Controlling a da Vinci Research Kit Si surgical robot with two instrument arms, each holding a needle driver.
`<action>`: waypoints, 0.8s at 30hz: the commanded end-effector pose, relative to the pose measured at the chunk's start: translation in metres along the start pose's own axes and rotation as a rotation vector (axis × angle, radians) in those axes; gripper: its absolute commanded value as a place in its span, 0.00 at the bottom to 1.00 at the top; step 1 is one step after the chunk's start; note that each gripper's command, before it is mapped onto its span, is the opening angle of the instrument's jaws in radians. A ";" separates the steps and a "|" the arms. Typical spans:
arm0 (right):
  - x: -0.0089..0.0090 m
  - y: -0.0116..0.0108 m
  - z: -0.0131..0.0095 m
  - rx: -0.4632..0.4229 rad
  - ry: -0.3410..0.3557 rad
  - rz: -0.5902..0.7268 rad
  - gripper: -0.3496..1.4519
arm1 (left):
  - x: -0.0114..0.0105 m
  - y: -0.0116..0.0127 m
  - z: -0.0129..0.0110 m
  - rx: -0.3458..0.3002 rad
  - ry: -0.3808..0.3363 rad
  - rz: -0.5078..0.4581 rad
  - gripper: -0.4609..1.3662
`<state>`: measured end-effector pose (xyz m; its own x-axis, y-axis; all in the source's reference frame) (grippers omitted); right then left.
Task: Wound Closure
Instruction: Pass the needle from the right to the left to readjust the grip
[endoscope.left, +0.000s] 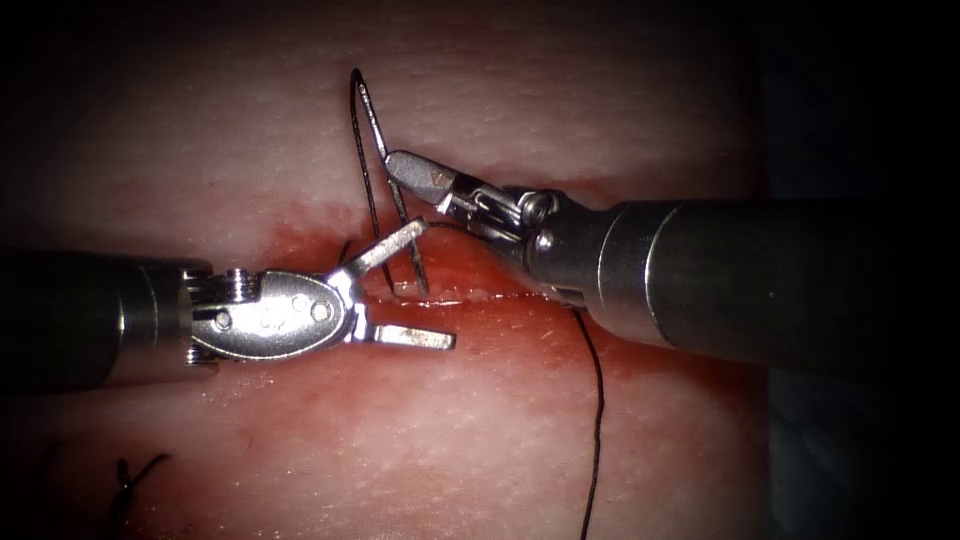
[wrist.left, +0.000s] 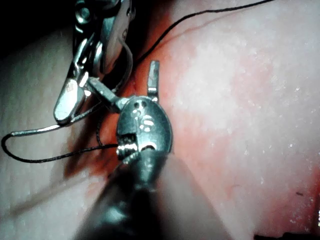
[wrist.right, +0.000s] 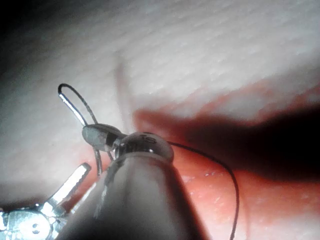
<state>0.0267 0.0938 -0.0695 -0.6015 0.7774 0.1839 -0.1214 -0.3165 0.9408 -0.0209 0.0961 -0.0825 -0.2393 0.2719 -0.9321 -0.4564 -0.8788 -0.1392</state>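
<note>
The tissue (endoscope.left: 480, 420) has a cut (endoscope.left: 470, 296) running across the endoscope view. The curved needle (endoscope.left: 405, 225) stands steeply, and its lower end meets the tissue at the cut's far edge, where the tip is hidden. My right tool (endoscope.left: 395, 162) is shut on the needle (wrist.right: 75, 107) along its upper part, below the tail end. My left tool (endoscope.left: 437, 285) is open; one jaw lies across the needle's lower part, the other rests on the tissue, and it holds nothing. Thread (endoscope.left: 362, 170) loops down from the needle's tail. More thread (endoscope.left: 598, 420) trails from under the right shaft.
Red fluid (endoscope.left: 300, 240) wets the tissue along the cut. Cut ends of thread (endoscope.left: 125, 480) from a knot lie at the lower left. The right tool's thick shaft (endoscope.left: 720, 280) crosses above the cut on the right. In the left wrist view, the right tool (wrist.left: 70, 100) sits close beside my open jaws.
</note>
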 end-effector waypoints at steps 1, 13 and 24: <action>0.0000 0.0000 0.0000 -0.007 -0.002 0.003 0.00 | 0.0000 -0.0001 0.0000 -0.011 0.004 0.012 0.61; -0.0001 -0.0002 0.0000 -0.005 -0.010 0.022 0.00 | -0.0007 -0.0001 -0.0005 -0.011 0.008 0.048 0.06; 0.0004 -0.0008 0.0000 0.006 -0.046 0.046 0.28 | -0.0007 -0.0010 -0.0022 -0.027 0.007 0.100 0.06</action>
<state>0.0265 0.0944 -0.0703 -0.5686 0.7873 0.2384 -0.0913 -0.3484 0.9329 -0.0182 0.0959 -0.0824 -0.2759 0.1744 -0.9452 -0.4090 -0.9112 -0.0487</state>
